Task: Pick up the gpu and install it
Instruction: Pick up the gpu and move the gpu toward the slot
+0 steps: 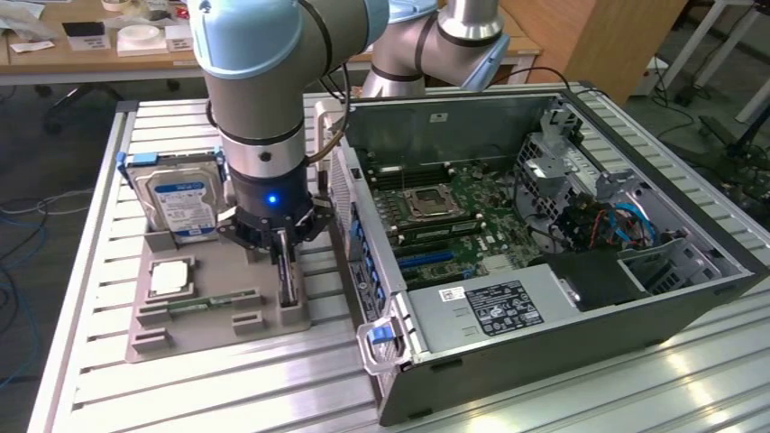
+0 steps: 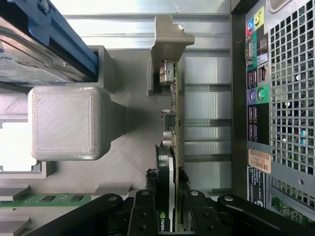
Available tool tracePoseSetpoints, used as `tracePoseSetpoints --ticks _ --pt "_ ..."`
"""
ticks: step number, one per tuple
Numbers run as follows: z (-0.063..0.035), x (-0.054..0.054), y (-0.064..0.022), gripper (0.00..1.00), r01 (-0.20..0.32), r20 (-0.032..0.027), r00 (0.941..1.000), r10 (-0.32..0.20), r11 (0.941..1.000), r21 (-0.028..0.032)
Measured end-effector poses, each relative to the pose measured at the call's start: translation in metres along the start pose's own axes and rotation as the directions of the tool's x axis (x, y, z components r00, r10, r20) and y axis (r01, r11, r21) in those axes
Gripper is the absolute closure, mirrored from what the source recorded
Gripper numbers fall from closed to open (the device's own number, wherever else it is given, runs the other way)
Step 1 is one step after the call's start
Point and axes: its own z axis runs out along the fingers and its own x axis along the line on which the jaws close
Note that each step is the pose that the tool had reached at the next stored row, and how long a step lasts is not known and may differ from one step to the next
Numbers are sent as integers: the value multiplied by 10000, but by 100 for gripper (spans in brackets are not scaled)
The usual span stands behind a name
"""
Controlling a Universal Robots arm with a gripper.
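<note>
In the lower left of the exterior view, the gripper point(image 1: 284, 262) is down on the grey holder tray point(image 1: 205, 336), just beside the open computer case point(image 1: 481, 117). The gpu point(image 1: 287, 290) stands on edge in its slot there. In the wrist view the two fingers point(image 2: 147, 206) sit narrowly apart, pressed against either face of the gpu point(image 2: 173, 98), gripping it. The blue-labelled hard drive point(image 1: 178, 198) stands upright at the tray's far end.
</note>
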Motion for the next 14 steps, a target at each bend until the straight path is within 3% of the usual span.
tracePoseSetpoints --ticks 4,14 --pt "-21 0 1 73 0 0 10000 0 10000 0" --pt "-190 -3 13 73 0 -1 10000 0 10000 1"
